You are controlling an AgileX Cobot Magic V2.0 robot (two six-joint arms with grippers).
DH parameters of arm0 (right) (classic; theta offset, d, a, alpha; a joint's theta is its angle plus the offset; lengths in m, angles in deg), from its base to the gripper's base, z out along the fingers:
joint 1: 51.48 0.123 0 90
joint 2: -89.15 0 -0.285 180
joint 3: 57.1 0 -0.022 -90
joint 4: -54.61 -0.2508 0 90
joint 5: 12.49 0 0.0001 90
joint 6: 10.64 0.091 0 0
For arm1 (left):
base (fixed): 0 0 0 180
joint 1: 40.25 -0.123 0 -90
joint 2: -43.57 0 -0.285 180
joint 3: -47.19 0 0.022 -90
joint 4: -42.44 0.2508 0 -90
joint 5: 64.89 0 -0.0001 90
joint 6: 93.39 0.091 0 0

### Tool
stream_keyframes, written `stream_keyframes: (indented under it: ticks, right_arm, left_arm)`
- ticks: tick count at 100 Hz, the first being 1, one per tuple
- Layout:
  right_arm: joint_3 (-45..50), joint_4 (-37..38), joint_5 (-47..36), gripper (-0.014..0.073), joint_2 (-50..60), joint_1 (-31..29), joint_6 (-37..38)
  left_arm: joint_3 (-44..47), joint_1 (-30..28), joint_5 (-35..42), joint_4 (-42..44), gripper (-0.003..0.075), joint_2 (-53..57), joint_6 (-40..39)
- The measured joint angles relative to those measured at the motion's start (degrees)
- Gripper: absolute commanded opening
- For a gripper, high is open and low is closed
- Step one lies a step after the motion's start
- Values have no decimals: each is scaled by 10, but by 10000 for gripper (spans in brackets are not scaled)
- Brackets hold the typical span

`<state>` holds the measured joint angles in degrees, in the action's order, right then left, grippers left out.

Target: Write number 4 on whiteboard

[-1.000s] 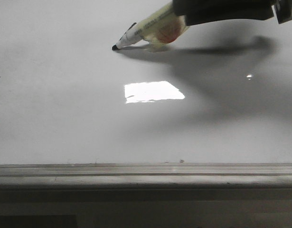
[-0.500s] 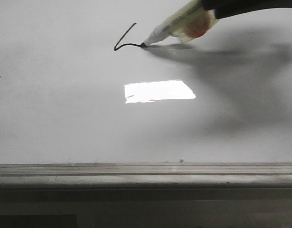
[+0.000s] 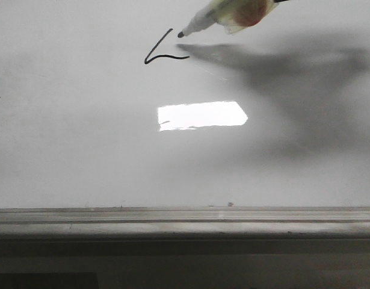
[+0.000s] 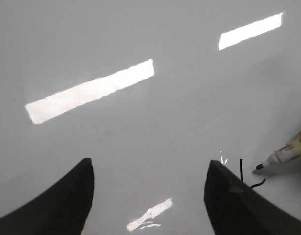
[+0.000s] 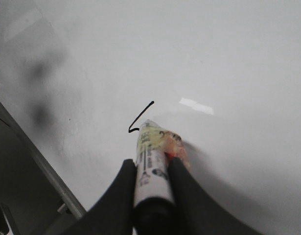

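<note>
The whiteboard (image 3: pixel 82 150) fills the front view, pale and glossy. On it an unfinished number 4 (image 3: pixel 162 53) shows as a thin black slanted stroke joined to a curved crossbar, also seen as the unfinished number 4 (image 5: pixel 140 117) in the right wrist view. My right gripper (image 5: pixel 151 164) is shut on a white marker (image 5: pixel 150 169). The marker (image 3: pixel 224 15) enters the front view from the top, its black tip just above and left of the crossbar's right end and apart from its own shadow. My left gripper (image 4: pixel 149 164) is open over bare board, with the marker (image 4: pixel 287 152) off to one side.
A grey metal ledge (image 3: pixel 185 220) runs along the board's near edge, also visible as the ledge (image 5: pixel 47 176) in the right wrist view. A bright white glare patch (image 3: pixel 200 114) lies on the board below the strokes. The arm's shadow darkens the right side.
The marker tip drew the curved crossbar rightward from the foot of the slanted stroke, then came off the line and moved up and away from it.
</note>
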<state>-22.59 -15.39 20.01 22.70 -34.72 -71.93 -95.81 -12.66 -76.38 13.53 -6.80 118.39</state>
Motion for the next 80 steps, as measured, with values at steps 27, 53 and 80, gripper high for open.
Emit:
stream_keyframes:
  ticks: [27, 53, 80]
  right_arm:
    - [-18, -16, 29, -49, -45, 0, -9]
    - [-14, 31, 72, -49, -49, 0, 22]
    - [-21, 18, 103, -49, -8, 0, 12]
  left_arm:
    - [0, 0, 1, 0, 440, 0, 0]
    - [0, 0, 2, 0, 440, 0, 0]
    - [0, 19, 2, 0, 440, 0, 0]
